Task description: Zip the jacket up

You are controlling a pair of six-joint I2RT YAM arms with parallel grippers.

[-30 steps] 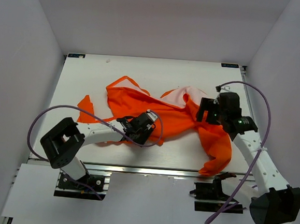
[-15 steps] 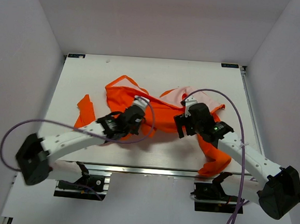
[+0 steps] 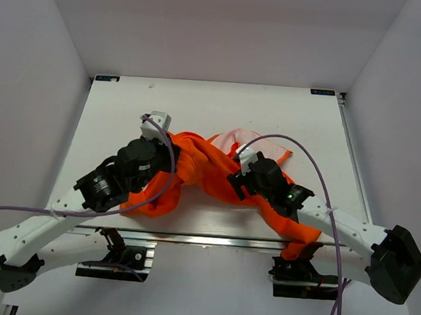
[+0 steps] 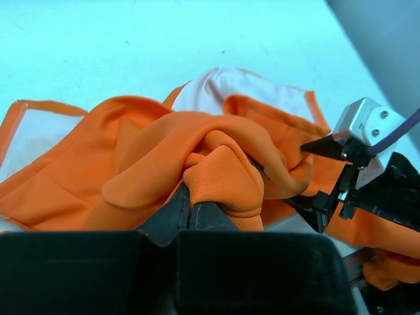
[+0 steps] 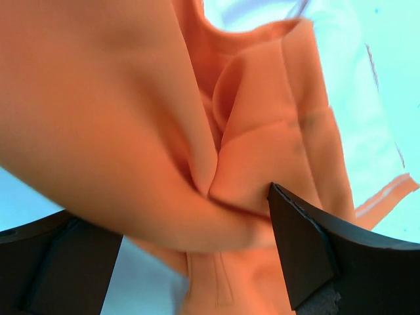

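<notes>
The orange jacket (image 3: 202,166) lies bunched in a heap at the middle of the table, its pale lining (image 3: 234,140) showing at the back. My left gripper (image 4: 190,205) is shut on a thick fold of the jacket (image 4: 216,174); from above, the left gripper (image 3: 169,160) sits at the heap's left side. My right gripper (image 5: 190,252) is open, and loose orange folds (image 5: 164,151) lie between its fingers (image 5: 305,256). In the top view the right gripper (image 3: 236,184) is at the heap's right side. No zipper shows.
One sleeve (image 3: 300,241) trails to the table's front edge beside the right arm. Purple cables (image 3: 291,146) loop above both arms. The white table (image 3: 112,113) is walled at the back and on both sides.
The left gripper has shut on the jacket and lifted it up into a bunch. The right gripper has moved left to the jacket's middle, still open.
</notes>
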